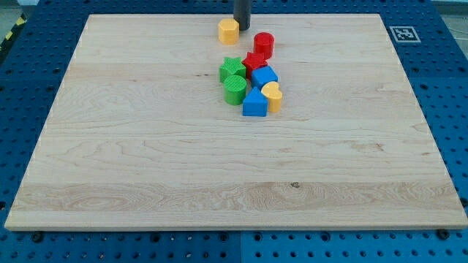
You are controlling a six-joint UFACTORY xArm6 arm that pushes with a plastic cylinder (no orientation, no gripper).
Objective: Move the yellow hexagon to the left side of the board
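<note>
Risk first: a push begun from the present contact could send the yellow hexagon point(229, 31) toward the view's bottom-left rather than straight left, since my tip point(241, 28) sits just beside the block's upper right edge, at the view's top near the board point(110, 146) rim. An off-centre shove might also spin the hexagon off the rod and leave it stranded short of the left side. Below and right of my tip, close by, stands the red cylinder point(263, 44); a sweep taken too low could clip it and drag it along. Further below my tip lies the tight cluster: red star point(254, 63), green star-like block point(232, 69) (shape hard to make out at this size), green cylinder point(234, 89), blue cube-like block point(265, 76), blue triangle point(254, 104) and yellow heart point(272, 96), all well clear of a leftward path unless the line dips. No fingers here, nothing to open or close, nothing held: only a plain dark rod, its end apparently touching or nearly touching the hexagon's right flank, though the gap cannot be judged for certain from this angle. Task's block therefore immediately left of my tip, near the top middle of the board, with the whole left half still to cross.
</note>
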